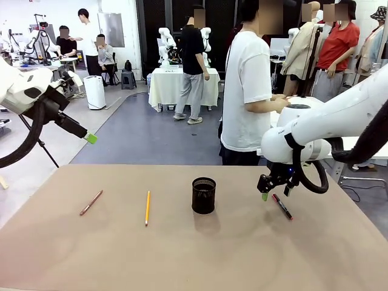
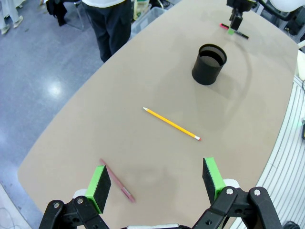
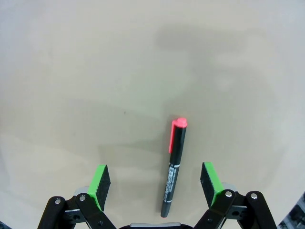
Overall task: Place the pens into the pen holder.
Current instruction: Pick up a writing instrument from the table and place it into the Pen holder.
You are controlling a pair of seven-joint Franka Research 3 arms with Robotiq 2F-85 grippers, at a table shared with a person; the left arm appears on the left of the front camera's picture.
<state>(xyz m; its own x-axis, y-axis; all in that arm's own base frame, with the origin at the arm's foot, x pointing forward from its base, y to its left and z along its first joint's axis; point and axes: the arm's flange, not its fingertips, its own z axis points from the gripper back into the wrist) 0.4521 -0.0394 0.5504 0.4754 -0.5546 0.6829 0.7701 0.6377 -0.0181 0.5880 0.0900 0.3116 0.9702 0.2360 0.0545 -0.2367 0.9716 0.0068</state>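
Observation:
The black mesh pen holder [image 1: 204, 195] [image 2: 209, 63] stands upright at mid-table. To its left lie a yellow-orange pen [image 1: 147, 208] [image 2: 171, 124] and, farther left, a reddish-brown pen [image 1: 91, 202] [image 2: 116, 180]. A black pen with a pinkish-red cap [image 1: 282, 207] [image 3: 174, 164] [image 2: 233, 31] lies to the holder's right. My right gripper [image 1: 274, 193] [image 3: 155, 183] hovers open just over this pen, which lies between the green pads, nearer the right one in the right wrist view. My left gripper [image 1: 90, 137] [image 2: 155, 183] is open and empty, raised high above the table's left end.
The tan table [image 1: 200, 254] is bare apart from these things. A person in a white shirt [image 1: 245, 91] stands at the far edge, behind the right arm. Other people and tables are farther back in the room.

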